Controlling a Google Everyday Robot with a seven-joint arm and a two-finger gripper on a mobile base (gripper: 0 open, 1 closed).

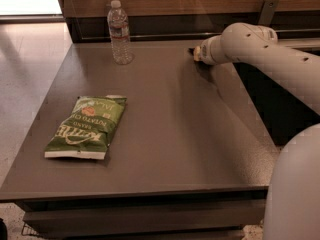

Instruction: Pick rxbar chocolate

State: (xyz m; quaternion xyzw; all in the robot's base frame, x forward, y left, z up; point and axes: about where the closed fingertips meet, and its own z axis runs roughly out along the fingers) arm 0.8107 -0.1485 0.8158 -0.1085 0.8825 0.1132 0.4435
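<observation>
1. We take the water bottle (119, 31) as our landmark. It stands upright near the far edge of the dark table (165, 149).
2. The gripper (194, 54) sits to the right of the bottle and well apart from it. It is low over the tabletop at about the same depth, at the end of the white arm (265, 54) that comes in from the right.
3. The gripper is pressed together, but we cannot tell whether it is pinching anything. Its tip shows pale, with 1 small dark shape just beyond it.
4. We cannot pick out the rxbar chocolate apart from that dark shape at the gripper's tip, right of the bottle. Whether the bar is there we cannot tell.
5. The green Kettle chip bag (87, 126) lies flat, nearer to us than the bottle and slightly to its left, well apart from the gripper.
</observation>
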